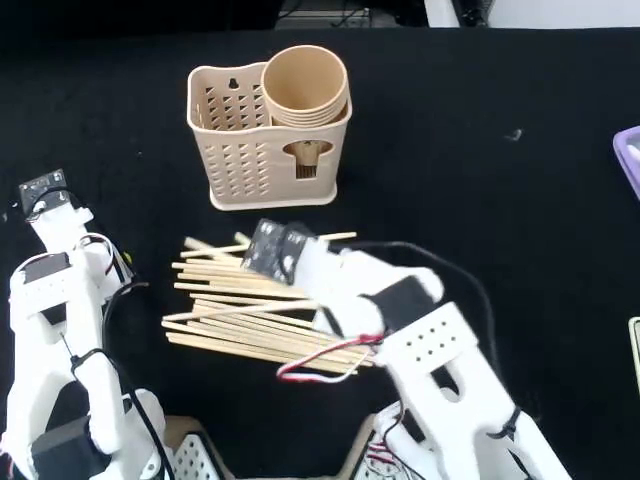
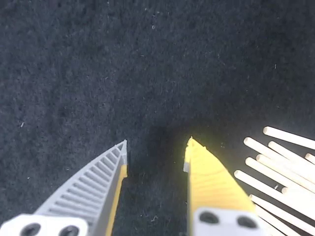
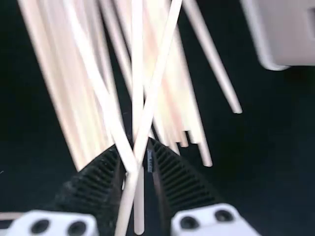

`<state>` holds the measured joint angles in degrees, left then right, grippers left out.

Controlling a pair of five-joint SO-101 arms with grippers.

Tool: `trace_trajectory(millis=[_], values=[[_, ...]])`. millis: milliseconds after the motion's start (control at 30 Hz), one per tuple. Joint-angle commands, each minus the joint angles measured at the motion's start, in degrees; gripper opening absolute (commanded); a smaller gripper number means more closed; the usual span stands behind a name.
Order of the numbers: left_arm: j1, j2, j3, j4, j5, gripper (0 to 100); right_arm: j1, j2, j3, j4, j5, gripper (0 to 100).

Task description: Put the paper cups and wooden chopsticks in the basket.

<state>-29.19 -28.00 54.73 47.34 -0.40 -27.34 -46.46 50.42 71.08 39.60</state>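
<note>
The basket [image 1: 262, 150] stands on the table [image 1: 500, 200], toward its far edge. A stack of cups [image 1: 305, 85] sits in the basket's right part, and the top cup sticks up over the rim. The chopsticks [image 1: 240, 320] lie in a loose pile on the table, in front of the basket and closer to the near edge. The right gripper [image 3: 140, 152] is above the pile and pinches a few chopsticks that cross between its jaws. The left gripper [image 2: 155, 147] is near the table's left edge, with its jaws apart and nothing in them. It is over bare table, just beside the chopstick ends.
</note>
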Motion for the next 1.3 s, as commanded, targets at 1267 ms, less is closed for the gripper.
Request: trace_trajectory(millis=[1267], values=[[-0.2,-0.3,-0.2,-1.1,0.7,19,-8.7,-9.1,27.8,-15.2,-5.1,11.7]])
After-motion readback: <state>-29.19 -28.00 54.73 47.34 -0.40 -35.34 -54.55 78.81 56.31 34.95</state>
